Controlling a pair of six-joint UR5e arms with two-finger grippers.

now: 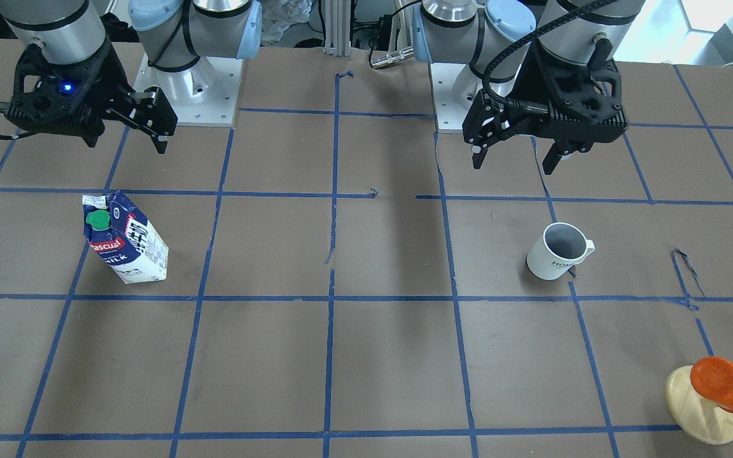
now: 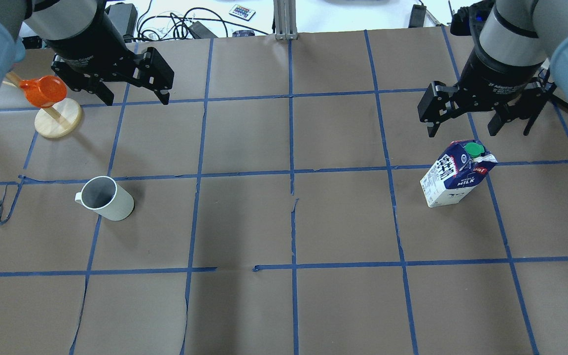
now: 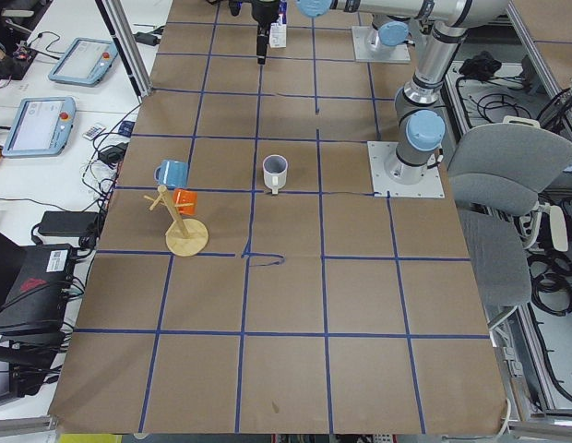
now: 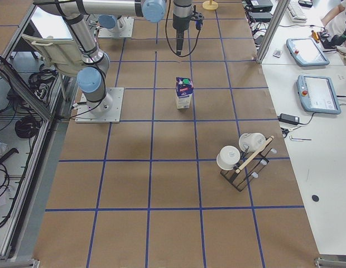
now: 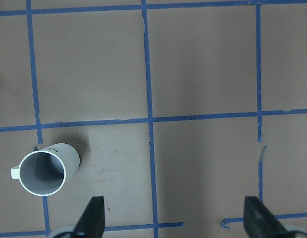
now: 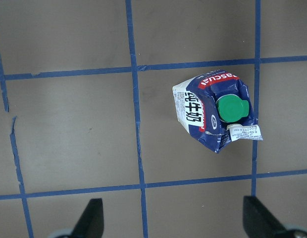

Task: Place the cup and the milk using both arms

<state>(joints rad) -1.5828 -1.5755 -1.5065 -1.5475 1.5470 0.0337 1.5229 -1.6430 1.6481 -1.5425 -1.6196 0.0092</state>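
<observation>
The white smooth cup [image 1: 557, 251] stands upright on the brown table; it also shows in the overhead view [image 2: 104, 198] and the left wrist view [image 5: 44, 171]. My left gripper [image 1: 514, 162] [image 2: 136, 98] hangs open and empty above and behind it, apart from it. The blue and white milk carton [image 1: 126, 238] [image 2: 454, 172] with a green cap stands upright, seen from above in the right wrist view [image 6: 213, 111]. My right gripper [image 1: 128, 145] [image 2: 471, 129] is open and empty, above and behind the carton.
An orange cup on a wooden-disc stand [image 1: 719, 388] [image 2: 47, 98] sits near the table edge on my left, well away from the left gripper. A rack with white mugs [image 4: 243, 159] stands at the right end. Blue tape lines grid the table [image 2: 289, 222].
</observation>
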